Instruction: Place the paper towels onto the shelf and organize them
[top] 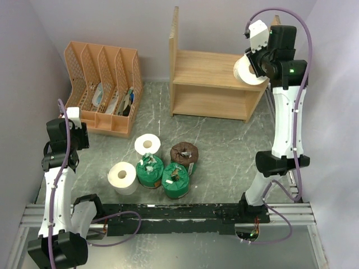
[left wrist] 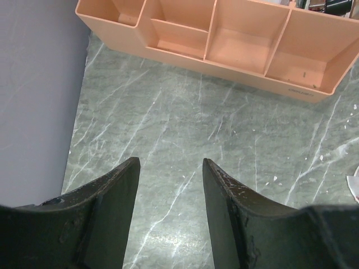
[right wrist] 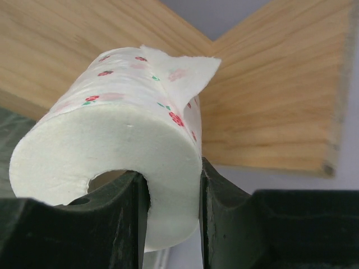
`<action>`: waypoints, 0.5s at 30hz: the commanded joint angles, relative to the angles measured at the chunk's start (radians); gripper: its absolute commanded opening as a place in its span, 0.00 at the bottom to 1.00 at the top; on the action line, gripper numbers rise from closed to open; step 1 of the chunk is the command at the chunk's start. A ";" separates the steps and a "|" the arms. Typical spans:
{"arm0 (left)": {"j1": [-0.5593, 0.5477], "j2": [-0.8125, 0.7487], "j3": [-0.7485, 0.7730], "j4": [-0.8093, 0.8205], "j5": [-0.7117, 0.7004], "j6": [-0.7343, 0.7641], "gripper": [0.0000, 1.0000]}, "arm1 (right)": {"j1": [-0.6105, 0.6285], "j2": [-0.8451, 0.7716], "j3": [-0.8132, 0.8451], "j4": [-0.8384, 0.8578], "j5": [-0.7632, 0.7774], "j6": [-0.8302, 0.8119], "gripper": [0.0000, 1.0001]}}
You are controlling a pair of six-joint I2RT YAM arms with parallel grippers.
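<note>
Roll in hand: white roll [top: 248, 73], pinched by its wall in your right gripper [top: 253, 68], one finger in the hollow core, one outside.
Where it is: up at the right end of the shelf [top: 205, 70], over the top board and just beside the right side panel. Can't tell if it's touching the wood yet.
Axis: the wrist view has one end face staring back at the camera, so the roll runs away from the fingers toward the corner where board meets panel. Looks tilted to me, not standing upright.
Left gripper [left wrist: 171, 162]: jaws part open, nothing in them, hanging over bare table [top: 224, 145] near the orange organizer [top: 104, 84].
Other rolls: five on the table in a cluster, two white [top: 147, 144], two green [top: 150, 170], one brown-ended [top: 184, 152]. They sit between the arms, a bit closer to your left one.
Surface and room: top board is flat bare wood with plenty of space leftward. You're tight against the panel, so I'd guess the loose sheet flap could snag.
</note>
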 commanded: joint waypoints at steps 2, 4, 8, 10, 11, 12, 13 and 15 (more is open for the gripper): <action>0.014 -0.027 -0.004 0.009 0.010 -0.002 0.60 | -0.002 0.011 0.001 0.095 -0.090 0.198 0.00; 0.015 -0.028 -0.004 0.009 0.010 -0.002 0.60 | -0.003 0.029 0.009 0.083 -0.086 0.191 0.00; 0.015 -0.028 -0.005 0.009 0.009 -0.004 0.60 | -0.006 0.054 -0.003 0.091 -0.037 0.184 0.00; 0.016 -0.025 -0.004 0.009 0.008 -0.004 0.60 | -0.018 0.063 0.003 0.100 -0.025 0.188 0.00; 0.016 -0.025 -0.004 0.009 0.007 -0.005 0.60 | -0.023 0.068 0.010 0.105 -0.016 0.191 0.00; 0.016 -0.025 -0.004 0.009 0.007 -0.004 0.60 | -0.028 0.075 0.013 0.108 -0.013 0.193 0.00; 0.016 -0.027 -0.004 0.010 0.008 -0.004 0.60 | -0.031 0.083 0.014 0.108 -0.012 0.197 0.00; 0.016 -0.026 -0.004 0.010 0.007 -0.004 0.60 | -0.037 0.096 0.008 0.104 -0.022 0.200 0.00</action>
